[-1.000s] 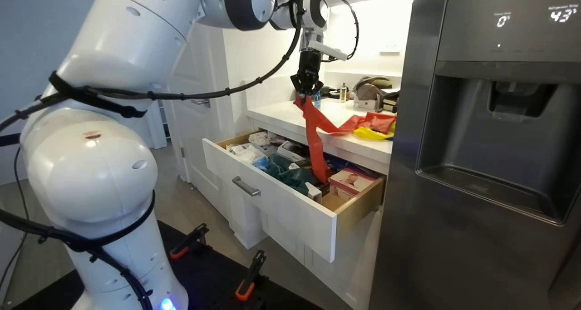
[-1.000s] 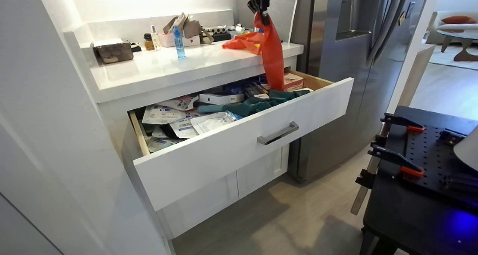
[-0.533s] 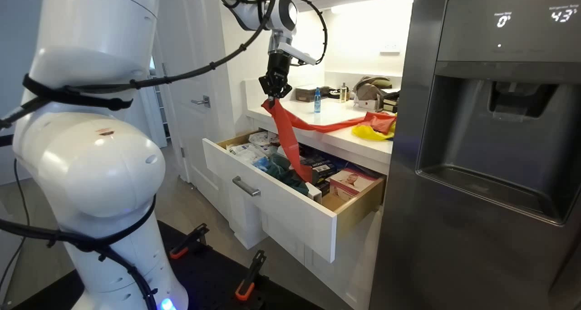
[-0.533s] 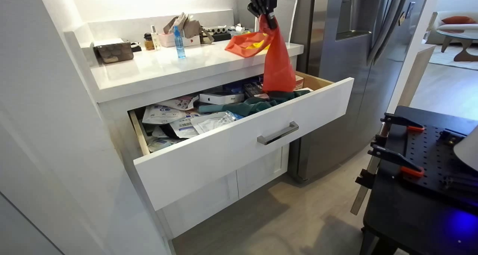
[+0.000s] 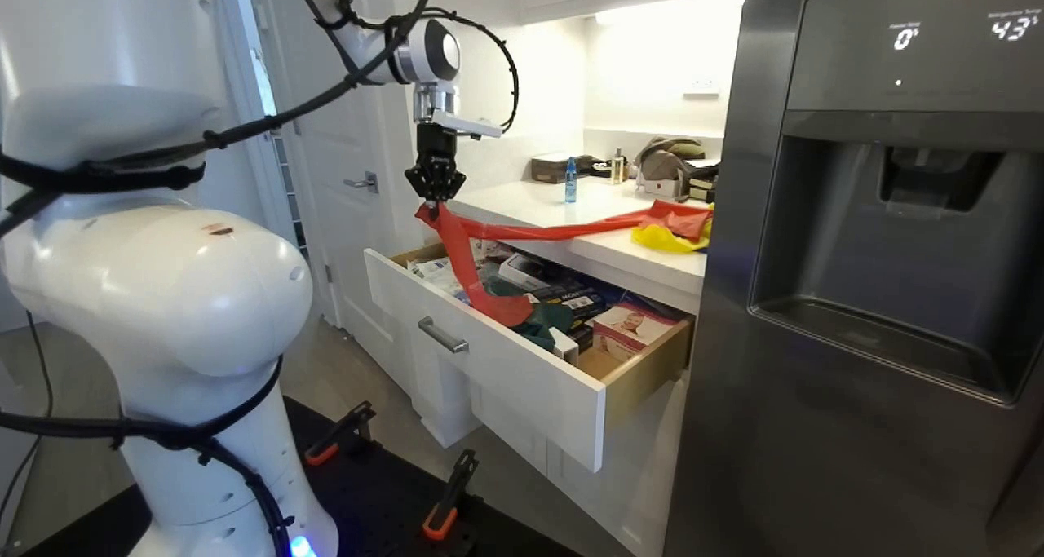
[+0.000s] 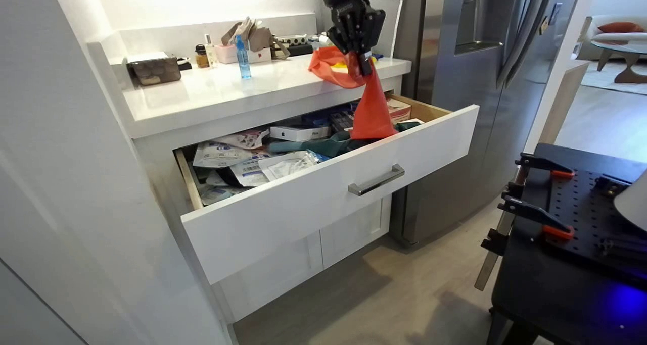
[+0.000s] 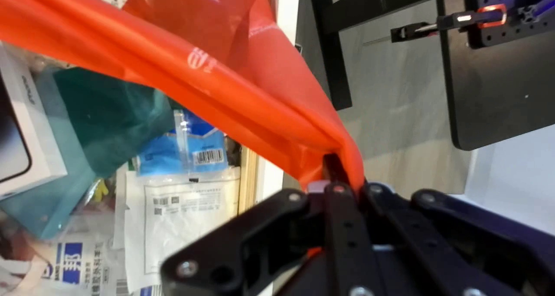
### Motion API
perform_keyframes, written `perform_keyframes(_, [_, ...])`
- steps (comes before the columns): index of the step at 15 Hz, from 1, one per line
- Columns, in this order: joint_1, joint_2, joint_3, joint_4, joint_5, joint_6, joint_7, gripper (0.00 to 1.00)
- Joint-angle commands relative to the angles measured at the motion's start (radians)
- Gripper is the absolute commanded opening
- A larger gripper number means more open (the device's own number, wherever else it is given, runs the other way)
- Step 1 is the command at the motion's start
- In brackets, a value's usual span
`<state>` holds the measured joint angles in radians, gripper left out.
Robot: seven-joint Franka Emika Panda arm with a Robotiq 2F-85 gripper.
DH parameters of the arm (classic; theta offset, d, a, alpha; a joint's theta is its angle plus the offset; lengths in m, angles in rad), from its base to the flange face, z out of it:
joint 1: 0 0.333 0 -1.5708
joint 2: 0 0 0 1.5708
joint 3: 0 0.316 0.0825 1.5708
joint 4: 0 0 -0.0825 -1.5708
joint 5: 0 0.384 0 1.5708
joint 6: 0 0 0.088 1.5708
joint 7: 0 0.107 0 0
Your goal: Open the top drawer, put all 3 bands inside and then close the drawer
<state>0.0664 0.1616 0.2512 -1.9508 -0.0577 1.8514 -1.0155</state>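
Note:
The top drawer (image 6: 328, 203) stands pulled out. My gripper (image 5: 433, 208) is shut on a red-orange band (image 6: 373, 107), above the drawer's front side. One length of that band hangs down from the fingers, its lower end lying on the drawer's contents. Its other length runs back across to a red heap (image 5: 683, 218) on the counter, where a yellow band (image 5: 662, 239) lies partly underneath. Whether that heap holds a separate red band I cannot tell. From the wrist view, the band (image 7: 208, 79) folds around the fingertips, beside the drawer's front edge (image 7: 269, 174).
Packets, a white phone box (image 6: 299, 133), a pink box (image 5: 632, 329) and a dark green floppy strip (image 7: 112, 114) fill the drawer. A blue bottle (image 6: 242, 57) and bags stand on the counter (image 6: 202, 92). The fridge (image 5: 816, 426) rises beside the drawer.
My gripper has moved away from the counter heap, toward the drawer's front, and lower. The band now stretches tauter from the heap, and its hanging end has shifted across the drawer's contents.

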Motion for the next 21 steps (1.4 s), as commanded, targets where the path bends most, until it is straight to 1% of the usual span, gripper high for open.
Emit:
perform_keyframes(1, [0.043,-0.070,-0.018,-0.145,-0.002,0.245,0.043,0.00])
perform_keyframes(3, [0.055,-0.054,-0.024,-0.166,-0.023,0.403,0.080,0.00])
perform_keyframes(5, [0.059,-0.025,-0.033,-0.157,-0.048,0.520,0.105,0.00])
perform_keyframes(8, [0.061,0.018,-0.041,-0.121,-0.070,0.602,0.116,0.00])
perform_keyframes(10, [0.064,0.049,-0.043,-0.098,-0.080,0.607,0.118,0.00])
perform_keyframes(11, [0.065,0.064,-0.045,-0.087,-0.088,0.600,0.120,0.27])
perform_keyframes(12, [0.065,0.073,-0.046,-0.077,-0.093,0.593,0.121,0.28])
perform_keyframes(13, [0.062,0.083,-0.045,-0.061,-0.088,0.567,0.107,0.34])
perform_keyframes(17, [0.052,0.112,-0.054,-0.017,-0.092,0.559,0.103,0.64])
perform_keyframes(21, [0.031,0.110,-0.083,0.022,-0.094,0.563,0.099,0.94])
